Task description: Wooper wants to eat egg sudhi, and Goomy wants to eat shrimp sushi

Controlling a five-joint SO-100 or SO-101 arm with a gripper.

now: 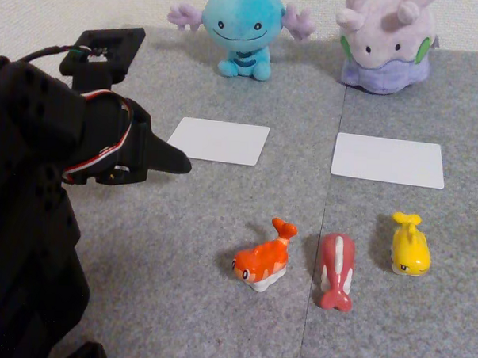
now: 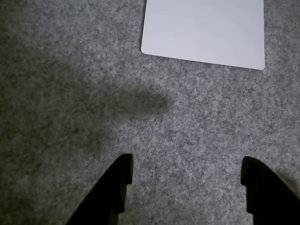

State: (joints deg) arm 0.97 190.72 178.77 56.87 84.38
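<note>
Wooper (image 1: 242,28), the light-blue plush, sits at the back left of the fixed view, and Goomy (image 1: 385,44), the lilac plush, at the back right. The orange shrimp sushi (image 1: 263,261) lies on the grey felt in front. The yellow egg sudhi (image 1: 410,247) lies to the right. My black gripper (image 1: 176,162) hangs at the left, above the felt, near the left white card (image 1: 219,140). In the wrist view its fingers (image 2: 117,187) stand wide apart over bare felt, and the gripper (image 2: 185,176) is open and holds nothing.
A second white card (image 1: 388,160) lies in front of Goomy. A pinkish-red white-striped figure (image 1: 335,270) rests between the orange and yellow ones. The left card (image 2: 205,30) also shows at the top of the wrist view. The arm's black body (image 1: 23,217) fills the left side.
</note>
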